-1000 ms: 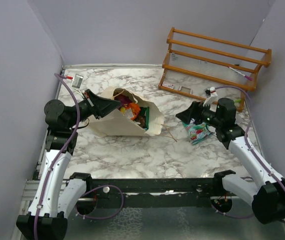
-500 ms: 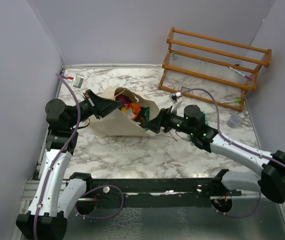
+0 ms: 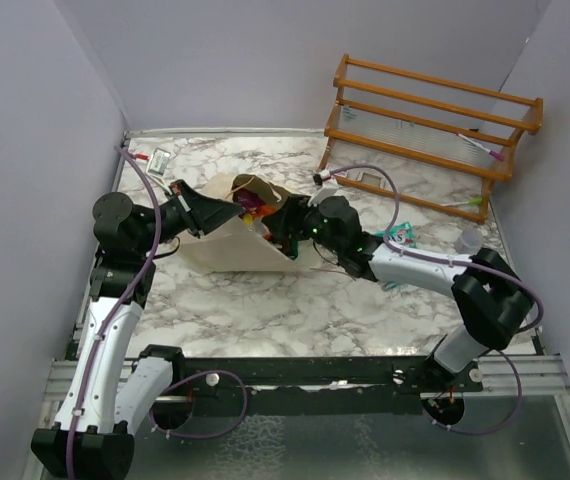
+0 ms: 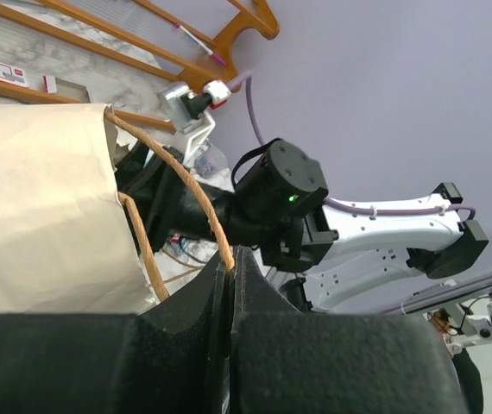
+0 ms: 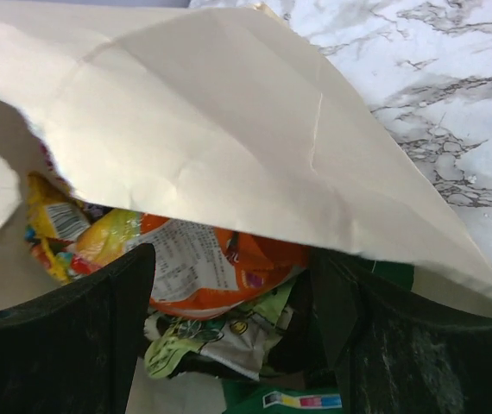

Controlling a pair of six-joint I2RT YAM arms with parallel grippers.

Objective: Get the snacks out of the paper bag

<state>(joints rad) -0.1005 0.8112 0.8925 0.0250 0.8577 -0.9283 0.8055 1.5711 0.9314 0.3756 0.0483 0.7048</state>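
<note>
Top external: our right gripper, spread, has swung left into the paper bag for more snacks; left gripper clamps handle.

the left arm rises along the left side, bends at the elbow and points its wrist to the right. the left jaws are pressed together, pinching the cord handle of the paper bag. the right arm folds sharply at the elbow and stretches low to the left, with the right jaws spread wide.
</note>
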